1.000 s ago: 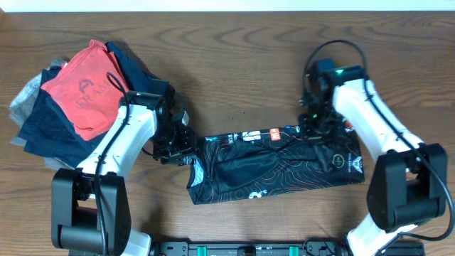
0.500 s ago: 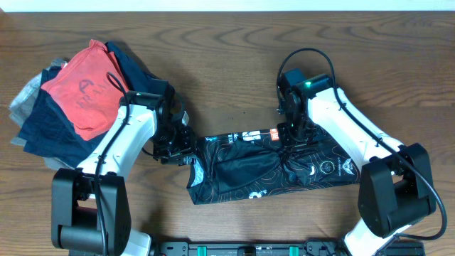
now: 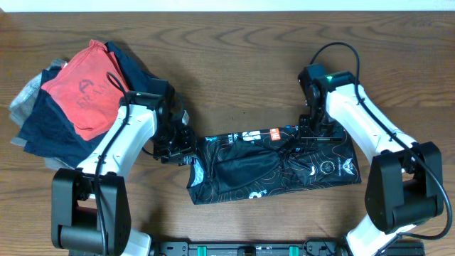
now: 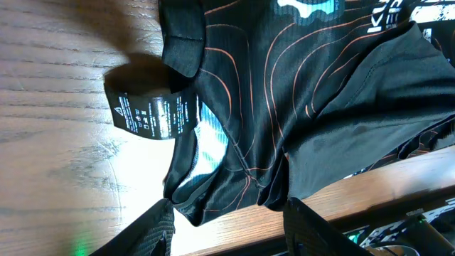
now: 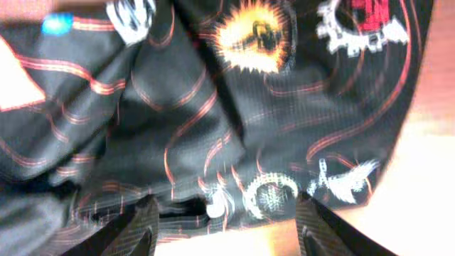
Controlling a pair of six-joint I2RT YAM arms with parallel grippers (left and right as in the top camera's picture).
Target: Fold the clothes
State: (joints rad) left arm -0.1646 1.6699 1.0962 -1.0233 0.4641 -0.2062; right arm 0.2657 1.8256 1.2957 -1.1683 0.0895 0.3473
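The clothes, a black jersey (image 3: 274, 165) with fine orange and white contour lines, lie crumpled across the middle of the table, with a fold bunched at the centre. My left gripper (image 3: 181, 146) is at its left end. In the left wrist view this gripper (image 4: 227, 235) is open, the jersey's hem (image 4: 213, 199) lying just ahead of the fingertips and a black care label (image 4: 153, 114) sticking out. My right gripper (image 3: 309, 131) hovers over the jersey's upper right part. In the right wrist view it (image 5: 227, 231) stands open above the logo-printed cloth (image 5: 185, 128), holding nothing.
A heap of other garments sits at the back left: a red-orange shirt (image 3: 82, 89) on top of navy blue pieces (image 3: 50, 128). Bare wooden table (image 3: 234, 57) lies behind the jersey. The table's front edge (image 4: 398, 171) runs close under the jersey.
My right gripper swung left over the jersey, then back to the right, and its jaws went from shut to open, letting go of the cloth. The left arm stayed still.
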